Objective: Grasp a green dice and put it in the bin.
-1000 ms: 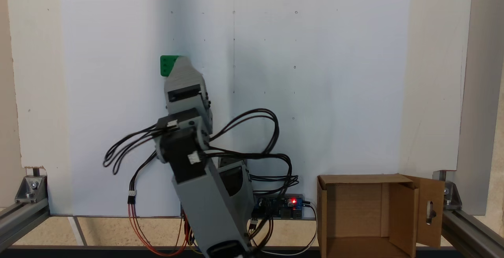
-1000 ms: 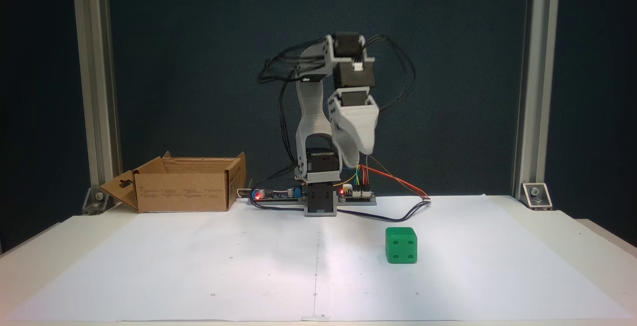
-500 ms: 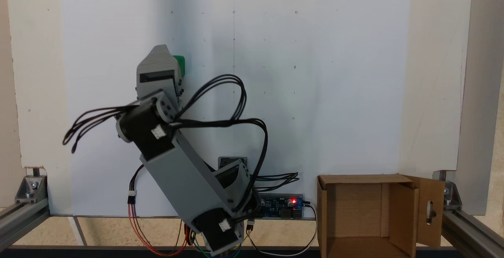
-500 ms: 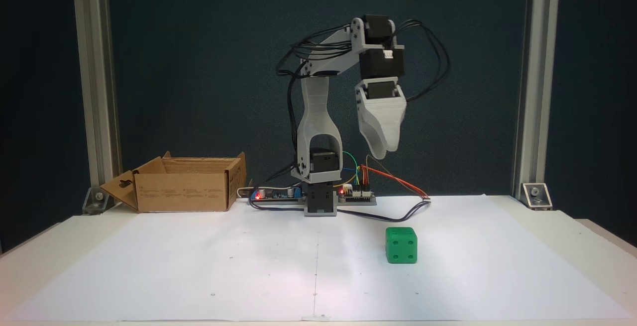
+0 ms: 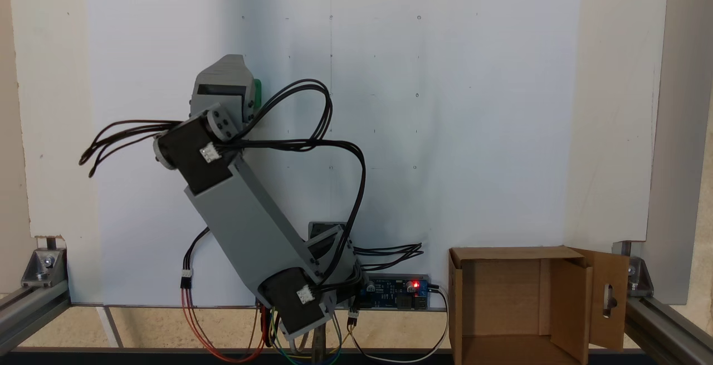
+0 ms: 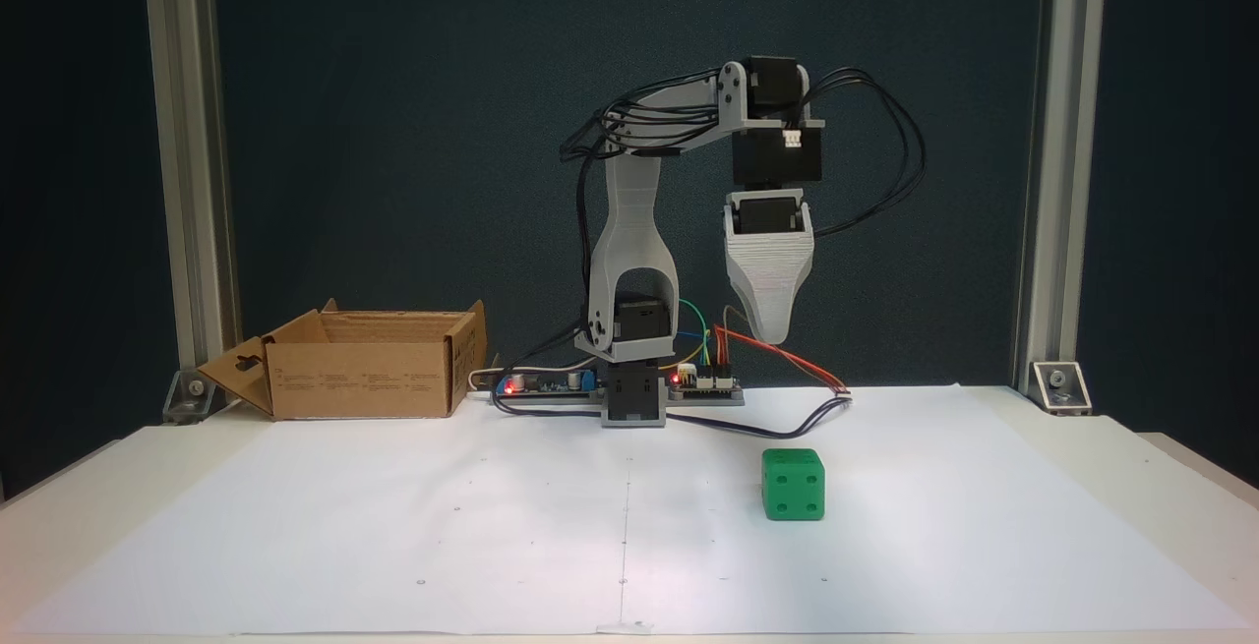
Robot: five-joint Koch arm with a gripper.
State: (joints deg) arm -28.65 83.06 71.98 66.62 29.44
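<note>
— Green dice (image 6: 793, 484) is sitting flat on the white paper sheet (image 6: 492, 526) on the counter (image 6: 1131, 467), four pips toward the front camera, nothing touching it.

— And the hand (image 6: 769, 334)?

— Hanging well above the paper, tip pointing straight down, a bit behind the dice and slightly to its left in the front view. From the high camera the hand (image 5: 225, 61) covers most of the dice (image 5: 257, 87), with just a green sliver at its right edge. I'd guess it is lining up overhead so it can drop onto the cube.

— Open or clenched?

— I can't tell. From the front the two jaws sit one behind the other, and I see a single pale wedge. It carries nothing, that much is plain.

— Where's the bin?

— Cardboard bin (image 6: 364, 369) stands at the back of the counter, far left in the front view, open side up, its flap with the slot cutout (image 6: 241, 374) folded outward. The same bin (image 5: 518, 303) shows at the lower right from above. It's well apart from the dice, on the other side of the arm's base (image 6: 634, 398).

— Anything in the way?

— The paper between them is bare. The controller board (image 6: 536, 383) with its red light lies beside the base, and black cables (image 6: 885, 162) loop off the wrist. A carry across should stay high, I think, to pass the bin's wall.
</note>
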